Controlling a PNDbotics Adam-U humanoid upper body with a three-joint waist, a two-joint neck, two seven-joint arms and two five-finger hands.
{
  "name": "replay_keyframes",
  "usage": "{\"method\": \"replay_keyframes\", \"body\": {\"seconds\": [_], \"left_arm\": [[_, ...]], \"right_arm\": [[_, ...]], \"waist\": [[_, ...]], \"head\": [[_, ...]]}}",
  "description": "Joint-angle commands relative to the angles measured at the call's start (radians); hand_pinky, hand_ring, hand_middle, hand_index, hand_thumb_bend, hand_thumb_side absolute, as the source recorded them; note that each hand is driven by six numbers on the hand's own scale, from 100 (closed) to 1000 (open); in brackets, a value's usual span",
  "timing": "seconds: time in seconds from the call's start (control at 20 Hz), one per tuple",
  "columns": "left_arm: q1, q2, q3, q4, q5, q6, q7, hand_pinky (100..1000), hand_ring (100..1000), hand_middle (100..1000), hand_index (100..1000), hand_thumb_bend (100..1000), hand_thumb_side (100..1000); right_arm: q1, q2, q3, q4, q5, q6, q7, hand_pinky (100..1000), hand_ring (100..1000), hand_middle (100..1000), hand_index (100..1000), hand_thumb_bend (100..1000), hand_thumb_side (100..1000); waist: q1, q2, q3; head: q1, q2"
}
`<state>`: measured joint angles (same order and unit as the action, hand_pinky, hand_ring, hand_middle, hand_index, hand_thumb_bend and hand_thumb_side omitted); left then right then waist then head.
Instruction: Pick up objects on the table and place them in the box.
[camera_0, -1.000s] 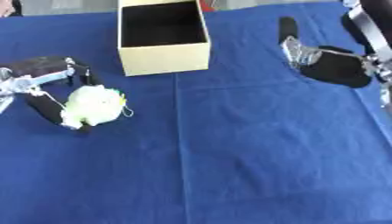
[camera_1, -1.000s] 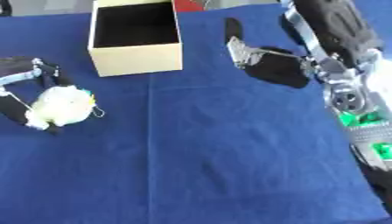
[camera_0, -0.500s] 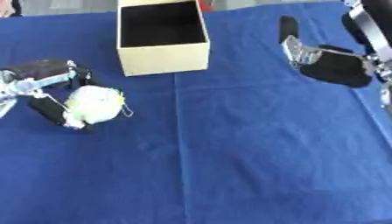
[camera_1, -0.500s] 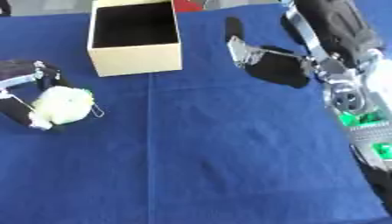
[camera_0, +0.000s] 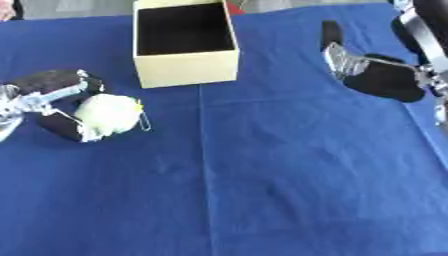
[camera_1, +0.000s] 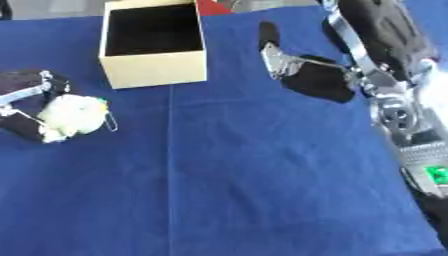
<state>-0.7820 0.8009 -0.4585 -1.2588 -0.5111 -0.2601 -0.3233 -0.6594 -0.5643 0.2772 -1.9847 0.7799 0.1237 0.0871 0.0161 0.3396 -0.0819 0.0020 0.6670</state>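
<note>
From the left eye view, the blue cloth covers the table (camera_0: 289, 190) and the open cream box (camera_0: 184, 47) stands at the far side, its dark inside showing nothing I can make out. At the left edge the left hand (camera_0: 54, 102) has its fingers curled around a pale, fluffy ball (camera_0: 109, 114), one dark finger above it and another below and to its left. A small wire loop hangs off the ball's right side. Compared with a second ago, the ball and the hand have hardly moved, but the fingers look drawn in tighter around it. To me that reads as the grasp being made and the lift only starting, if at all; I cannot tell whether the ball has left the cloth.

From the right eye view, the same ball lies near the left edge, well apart from the box's front wall and off to the box's left. The right hand (camera_1: 306, 75) hangs over the far right part of the table, fingers straight and relaxed, thumb up, holding nothing, and it has hardly stirred over the last second. So the work is with the left hand: the carry up and right over the box's rim is yet to come, and the dangling loop might catch on that rim.
</note>
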Motion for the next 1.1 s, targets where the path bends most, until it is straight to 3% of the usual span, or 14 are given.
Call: {"method": "replay_keyframes", "body": {"seconds": [0.05, 0.6, 1.1], "left_arm": [[-0.006, 0.021, 0.016, -0.01, -0.009, -0.002, 0.02, 428, 592, 571, 705, 218, 379], [0.003, 0.076, 0.089, -0.145, -0.006, 0.028, 0.085, 420, 584, 552, 684, 184, 444], [-0.069, 0.092, 0.165, -0.221, -0.053, 0.033, 0.104, 426, 579, 533, 664, 134, 482]], "right_arm": [[-0.009, -0.015, -0.014, -0.015, -0.006, 0.001, -0.004, 933, 824, 766, 856, 100, 600], [-0.009, -0.016, -0.015, -0.015, -0.002, -0.001, -0.006, 933, 824, 767, 855, 100, 596], [-0.011, -0.02, -0.014, -0.015, -0.001, -0.003, -0.004, 933, 824, 767, 855, 100, 596]], "waist": [[-0.001, -0.017, -0.001], [0.003, -0.02, 0.002], [0.008, -0.017, 0.005]], "head": [[-0.003, -0.007], [-0.011, -0.02], [-0.02, -0.011]]}}
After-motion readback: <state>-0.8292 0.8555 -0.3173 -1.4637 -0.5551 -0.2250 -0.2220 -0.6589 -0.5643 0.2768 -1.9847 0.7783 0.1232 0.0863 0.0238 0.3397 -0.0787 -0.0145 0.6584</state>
